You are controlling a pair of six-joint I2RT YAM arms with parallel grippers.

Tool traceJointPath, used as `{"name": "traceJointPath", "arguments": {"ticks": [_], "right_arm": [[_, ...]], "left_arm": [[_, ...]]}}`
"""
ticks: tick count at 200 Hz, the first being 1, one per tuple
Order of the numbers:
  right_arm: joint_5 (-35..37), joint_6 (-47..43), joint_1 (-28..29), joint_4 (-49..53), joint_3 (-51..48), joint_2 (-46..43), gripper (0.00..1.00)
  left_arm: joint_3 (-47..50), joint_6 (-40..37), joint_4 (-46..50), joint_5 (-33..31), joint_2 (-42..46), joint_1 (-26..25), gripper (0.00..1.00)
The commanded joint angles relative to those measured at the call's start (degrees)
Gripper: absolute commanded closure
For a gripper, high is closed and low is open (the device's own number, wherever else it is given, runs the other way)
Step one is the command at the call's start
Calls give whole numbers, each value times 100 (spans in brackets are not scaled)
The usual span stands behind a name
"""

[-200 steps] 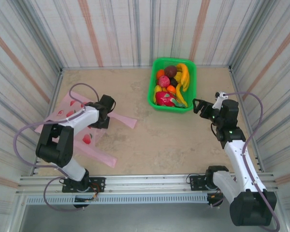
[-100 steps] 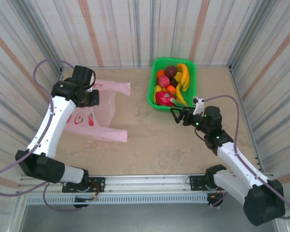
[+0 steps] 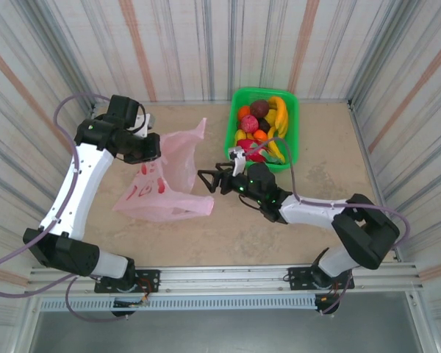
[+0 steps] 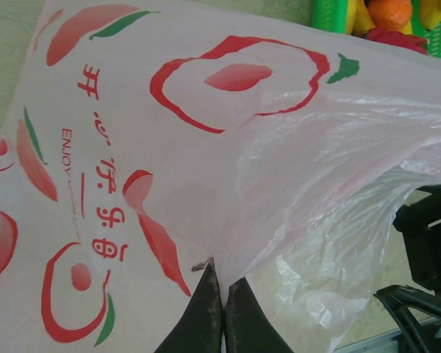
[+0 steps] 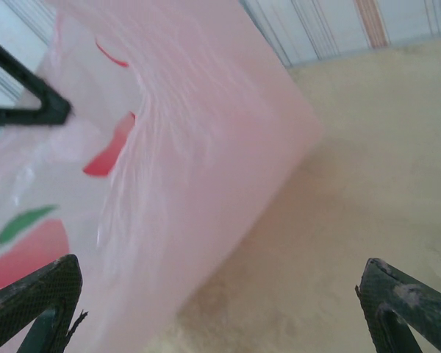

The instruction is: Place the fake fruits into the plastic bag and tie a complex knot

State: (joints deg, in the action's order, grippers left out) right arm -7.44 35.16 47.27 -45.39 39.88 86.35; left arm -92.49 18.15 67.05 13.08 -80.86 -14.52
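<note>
Green basket (image 3: 293, 134) sits at the back of the table (image 3: 331, 147), right of centre. All the fruits (image 3: 261, 129) are in it: yellow bananas on the right side, a dark maroon piece at the back, orange, pink and red ones piled in the middle and front. None in the pink bag (image 3: 165, 180). The bag is on the left-centre of the table, its top pulled up and its bottom edge trailing on the surface. Red and green print faces the L wrist cam.

L gripper (image 3: 156, 149) is clamped tight on a pinch of bag film at the upper left, holding it up. R gripper (image 3: 208, 179) has its jaws spread wide with nothing in them, just beside the bag's right edge, pointing at it. Can't tell if it touches the film. R arm reaches across well above the table in front of the basket, between it and the near rail. Striped walls stand close on three sides.

Vs 1 s ago: the bag was flat at the far left under a folded L arm, and is now lifted and nearer the middle. R gripper was out by the basket's right side and is now across at the bag. Fruits haven't moved.
</note>
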Motion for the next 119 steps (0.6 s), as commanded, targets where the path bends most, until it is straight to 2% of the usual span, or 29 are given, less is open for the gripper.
{"name": "traceJointPath", "arguments": {"ticks": [1, 42, 61, 75, 89, 119], "right_arm": [[273, 298, 35, -524, 345, 247, 1], [200, 386, 73, -433, 736, 600, 0], [328, 439, 90, -252, 942, 786, 4], [416, 464, 94, -193, 1074, 898, 10], [595, 536, 96, 13, 1175, 975, 25], [1070, 619, 76, 1177, 1400, 866, 77]], "left_arm": [[89, 110, -60, 282, 190, -6, 100], [239, 163, -224, 432, 271, -28, 100], [266, 171, -271, 526, 273, -58, 100], [266, 147, -280, 529, 272, -72, 100], [245, 85, -264, 492, 294, -77, 100], [-109, -252, 116, 79, 316, -33, 100]]}}
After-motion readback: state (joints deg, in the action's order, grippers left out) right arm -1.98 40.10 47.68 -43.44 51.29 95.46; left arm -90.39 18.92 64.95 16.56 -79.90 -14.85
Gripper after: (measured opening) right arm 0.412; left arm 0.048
